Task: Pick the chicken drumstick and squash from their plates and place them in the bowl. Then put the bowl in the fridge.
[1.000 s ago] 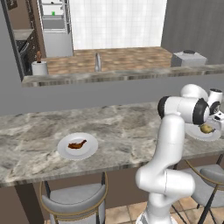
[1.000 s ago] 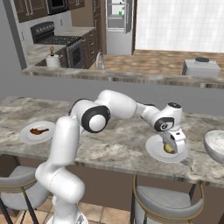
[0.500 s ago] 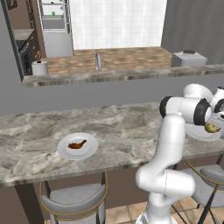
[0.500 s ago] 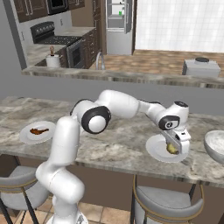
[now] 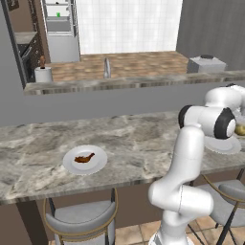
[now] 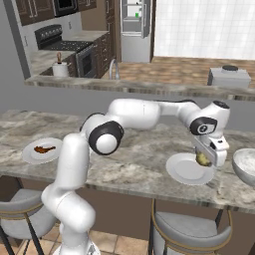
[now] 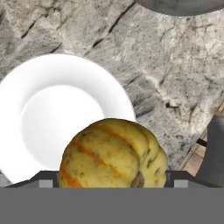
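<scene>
Gripper [image 6: 205, 160] holding the squash [image 6: 202, 159] above its plate [image 6: 185, 169]
Jaws are clamping wide around the yellow squash; the bowl [image 6: 245, 165] is sitting just right, the chicken drumstick [image 5: 84, 157] lying far left.

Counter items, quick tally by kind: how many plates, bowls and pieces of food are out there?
Plates: 2, one under the chicken drumstick, one below the squash
Bowls: 1, the bowl at the counter's right end
Food pieces: 2, drumstick and squash
Total: 5
</scene>
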Motion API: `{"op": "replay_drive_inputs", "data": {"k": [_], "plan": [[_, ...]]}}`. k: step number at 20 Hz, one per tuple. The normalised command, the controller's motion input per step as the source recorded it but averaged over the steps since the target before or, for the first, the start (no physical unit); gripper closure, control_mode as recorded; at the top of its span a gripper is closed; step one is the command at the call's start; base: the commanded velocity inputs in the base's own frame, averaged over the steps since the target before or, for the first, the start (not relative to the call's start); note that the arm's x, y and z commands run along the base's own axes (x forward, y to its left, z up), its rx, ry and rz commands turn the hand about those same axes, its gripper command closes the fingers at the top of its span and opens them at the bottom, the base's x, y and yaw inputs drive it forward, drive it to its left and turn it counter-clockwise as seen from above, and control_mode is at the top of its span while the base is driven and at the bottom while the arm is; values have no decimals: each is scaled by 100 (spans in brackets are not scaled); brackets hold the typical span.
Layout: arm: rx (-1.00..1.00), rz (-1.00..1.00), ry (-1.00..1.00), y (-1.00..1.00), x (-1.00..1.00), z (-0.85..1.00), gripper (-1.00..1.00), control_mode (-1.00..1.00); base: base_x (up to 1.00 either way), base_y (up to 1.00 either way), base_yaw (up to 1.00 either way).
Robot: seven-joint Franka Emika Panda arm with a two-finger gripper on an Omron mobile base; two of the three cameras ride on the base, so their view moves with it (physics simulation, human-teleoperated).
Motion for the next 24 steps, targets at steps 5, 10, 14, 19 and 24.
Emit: {"op": "replay_drive_inputs", "data": {"k": [5, 10, 14, 19, 24], "plan": [[-6, 0, -9, -18, -3, 41, 100, -100, 0, 0, 0], [-13, 0, -2, -14, -3, 25, 100, -100, 0, 0, 0], [-11, 0, 0, -35, 0, 8, 100, -100, 0, 0, 0], [-15, 0, -6, -30, 1, 4, 100, -100, 0, 0, 0], [-9, 0, -6, -26, 1, 0, 100, -100, 0, 0, 0]]}}
